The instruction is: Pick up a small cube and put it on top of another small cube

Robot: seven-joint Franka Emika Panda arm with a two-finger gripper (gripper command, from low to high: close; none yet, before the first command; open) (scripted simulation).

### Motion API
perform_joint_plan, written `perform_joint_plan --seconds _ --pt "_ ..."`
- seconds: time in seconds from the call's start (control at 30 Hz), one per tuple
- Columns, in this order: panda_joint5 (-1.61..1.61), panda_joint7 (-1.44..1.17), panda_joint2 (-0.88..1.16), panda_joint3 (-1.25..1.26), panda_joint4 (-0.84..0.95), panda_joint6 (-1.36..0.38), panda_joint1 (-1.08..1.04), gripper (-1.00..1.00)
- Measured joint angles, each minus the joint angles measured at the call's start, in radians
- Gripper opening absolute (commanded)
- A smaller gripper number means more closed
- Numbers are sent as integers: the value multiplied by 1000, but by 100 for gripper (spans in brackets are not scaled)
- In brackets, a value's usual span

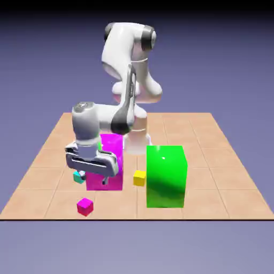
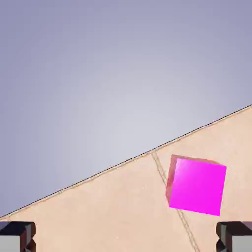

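Two views record the scene. Exterior view: the white arm bends down over the tiled table (image 1: 214, 160), and its gripper (image 1: 90, 172) hangs above the table surface, in front of the large magenta block (image 1: 109, 160) and overlapping that block's left part. A small cyan cube (image 1: 78, 177) shows just below the gripper body, at the magenta block's lower left corner. The tiny magenta-pink cube (image 1: 85, 206) rests on the table near its front edge, below and slightly left of the magenta block, apart from the gripper. The tiny yellow cube (image 1: 139, 177) sits on the table between the magenta block and the large green block (image 1: 166, 175), close beside both. The fingers cannot be made out clearly in this view.

Hand view: the two grey fingertips (image 2: 17, 237) appear at the lower left and lower right corners, wide apart, with only bare table between them; the gripper (image 2: 126, 238) grasps nothing. The magenta-pink cube (image 2: 198, 185) lies on the tiles to the right of centre, above the right fingertip and not between the tips. The table edge runs diagonally across the frame, with plain backdrop beyond.
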Motion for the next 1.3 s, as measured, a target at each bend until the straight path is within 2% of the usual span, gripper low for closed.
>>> perform_joint_plan --seconds 0.2,0.33,0.37,0.43,0.6,1.17,1.3 --pt "45 7 189 -55 142 -137 -19 0" --pt "93 -24 298 -15 129 -18 -41 0" --pt "98 -27 312 -10 127 -4 -44 -100" --pt "99 -28 312 -10 127 -4 -44 -100" --pt "53 12 151 -54 139 -153 -51 -100" --pt "99 692 -464 216 -354 -29 -103 -100" --pt "183 811 -549 321 -499 33 -141 -100"
